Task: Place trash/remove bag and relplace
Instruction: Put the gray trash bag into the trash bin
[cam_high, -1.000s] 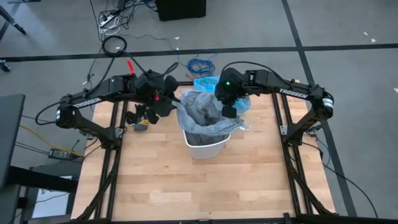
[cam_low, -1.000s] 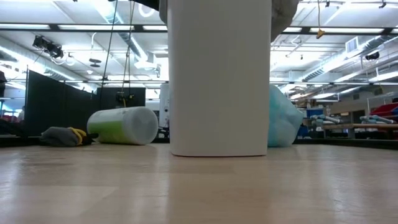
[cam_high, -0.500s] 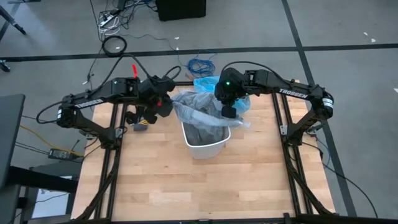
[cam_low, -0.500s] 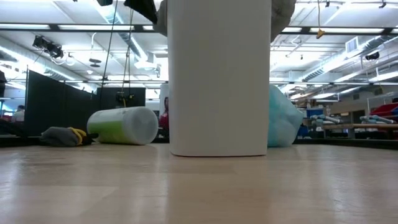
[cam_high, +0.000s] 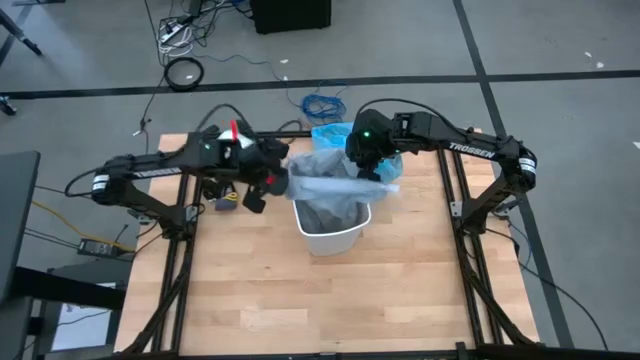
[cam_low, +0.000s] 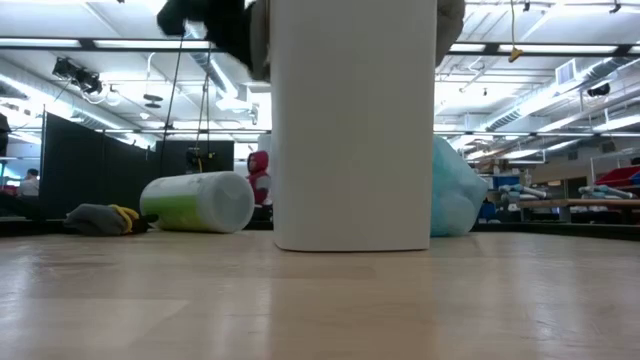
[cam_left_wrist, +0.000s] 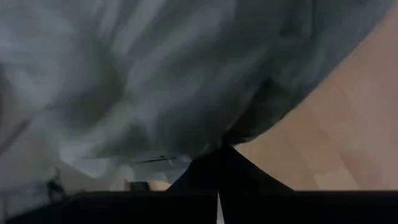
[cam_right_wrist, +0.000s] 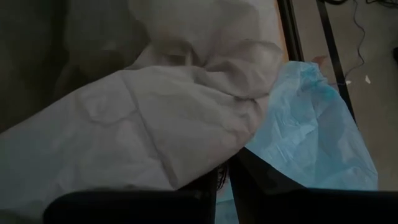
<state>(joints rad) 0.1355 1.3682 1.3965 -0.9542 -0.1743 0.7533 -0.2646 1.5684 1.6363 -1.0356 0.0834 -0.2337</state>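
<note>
grey liner (cam_high: 330, 185) stretched over white bin (cam_high: 330, 238), left gripper (cam_high: 283, 183) and right gripper (cam_high: 372, 176) both apparently pinching it (blue bag (cam_high: 330, 133) behind)

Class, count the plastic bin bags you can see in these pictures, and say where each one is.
2. A grey bag is draped over the white bin; a light-blue bag lies on the table behind the bin. Others may be hidden.

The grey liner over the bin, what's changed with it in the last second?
The left tool closed on the grey liner at the bin's left rim and drew it taut across the white bin. The right tool stayed shut on the liner's other side; bin and blue bag unmoved.
</note>
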